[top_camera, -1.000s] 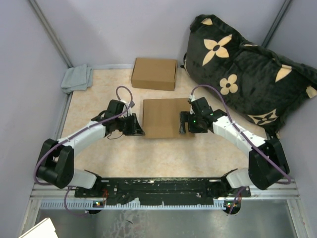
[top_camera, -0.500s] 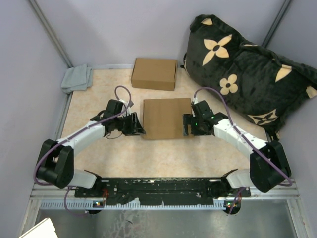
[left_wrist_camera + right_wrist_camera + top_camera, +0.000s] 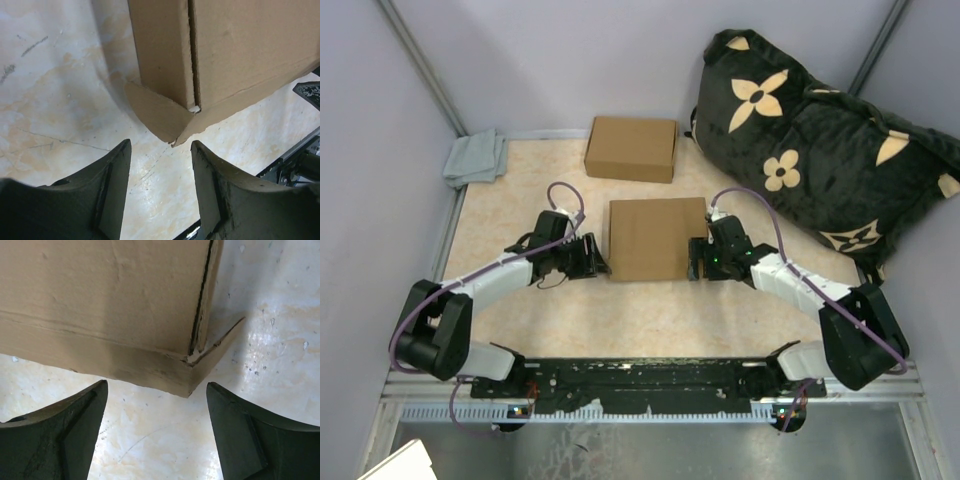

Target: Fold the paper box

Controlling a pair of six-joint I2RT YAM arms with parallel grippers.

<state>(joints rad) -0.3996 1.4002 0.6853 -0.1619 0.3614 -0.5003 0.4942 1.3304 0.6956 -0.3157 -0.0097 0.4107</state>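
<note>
Seen from the top, both arms are stretched low over the worktop, elbows out and forearms angled inward. The paper box lies shut in the middle of the worktop, so its inside cannot be seen. The left pincer is set at its near left corner and the right pincer at its near right corner. A second box lies at the far edge, a grey cloth in the far left corner, and a black flowered cushion at the far right.

From the left wrist, the left pincer is seen partly open and empty. The box corner lies just ahead, and a small flap, hidden from above, juts onto the worktop.

From the right wrist, the right pincer is seen spread wide, with nothing held. A dark gap runs down the box's corner edge.
</note>
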